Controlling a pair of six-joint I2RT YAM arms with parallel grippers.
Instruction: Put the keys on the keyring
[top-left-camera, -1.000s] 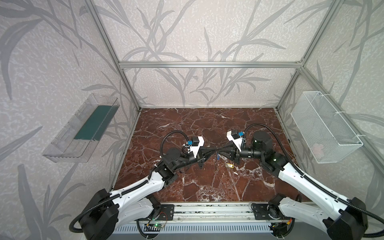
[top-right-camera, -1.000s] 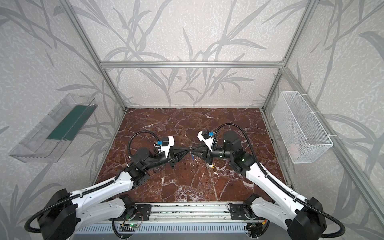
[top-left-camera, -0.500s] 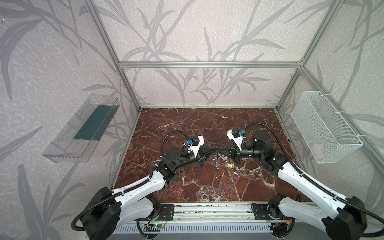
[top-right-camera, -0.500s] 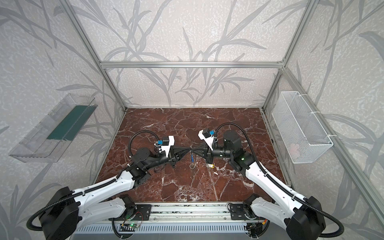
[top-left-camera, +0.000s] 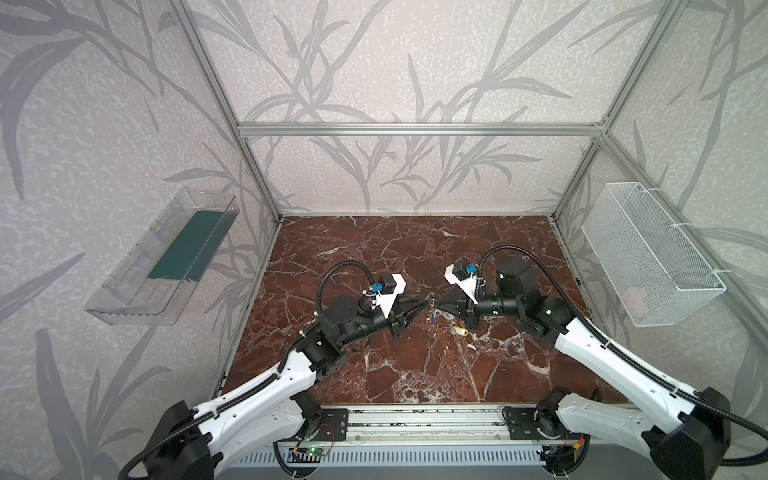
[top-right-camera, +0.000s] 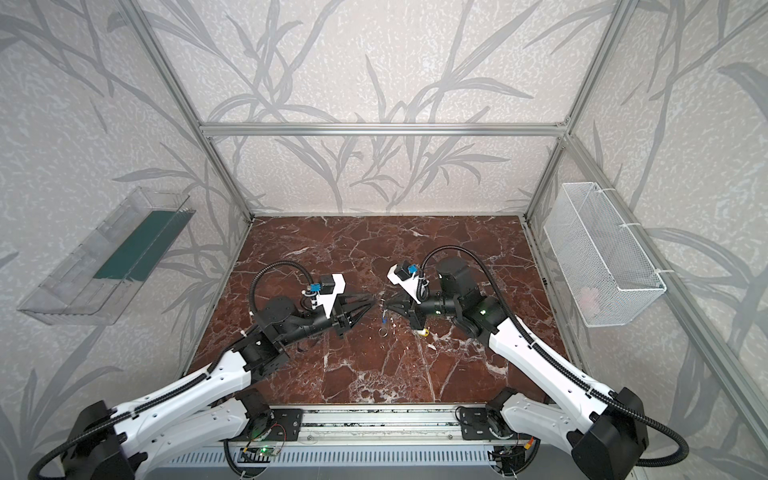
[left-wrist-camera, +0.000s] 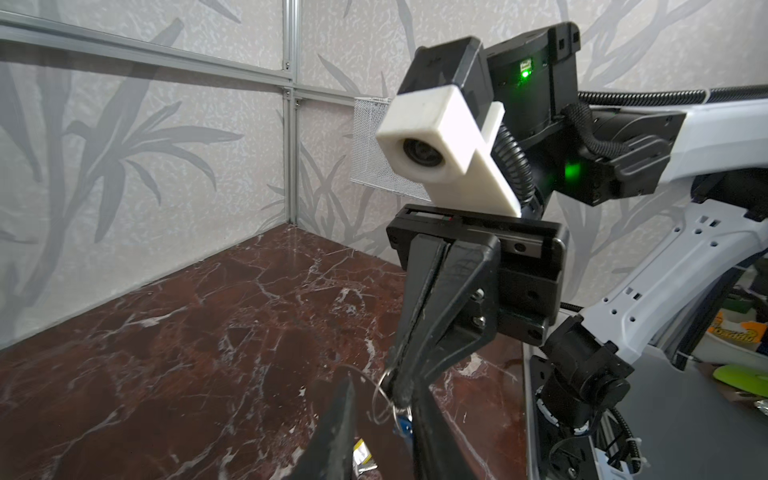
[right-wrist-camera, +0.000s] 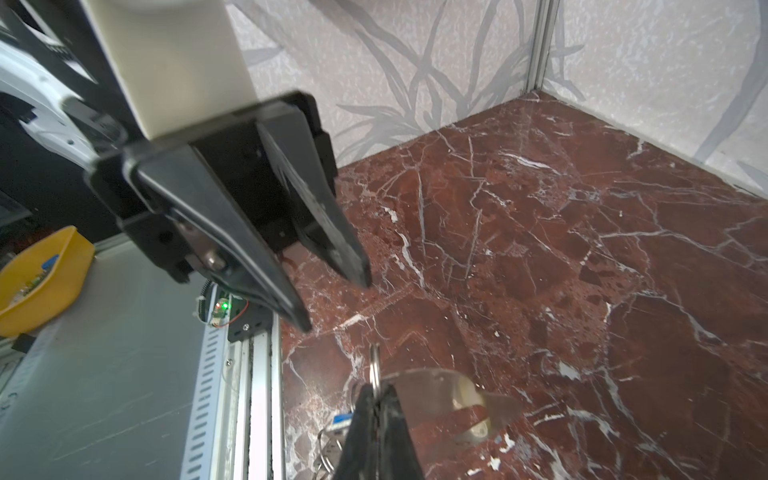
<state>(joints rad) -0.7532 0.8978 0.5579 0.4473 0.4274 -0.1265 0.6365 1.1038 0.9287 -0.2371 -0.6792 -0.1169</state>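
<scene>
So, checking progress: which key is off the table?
The blue key, hanging under the metal ring the right gripper pinches; the yellow key lies on the table.

Grey leaf-patterned walls (top-left-camera: 395, 62) rise on three sides of a red-brown marble floor (top-left-camera: 415, 249) veined with white, with aluminium bars (top-left-camera: 415, 129) at their edges. Left of the floor hangs a clear plastic tray (top-left-camera: 137, 291) with a green base; right of it, a white wire basket (top-left-camera: 648, 257).
</scene>
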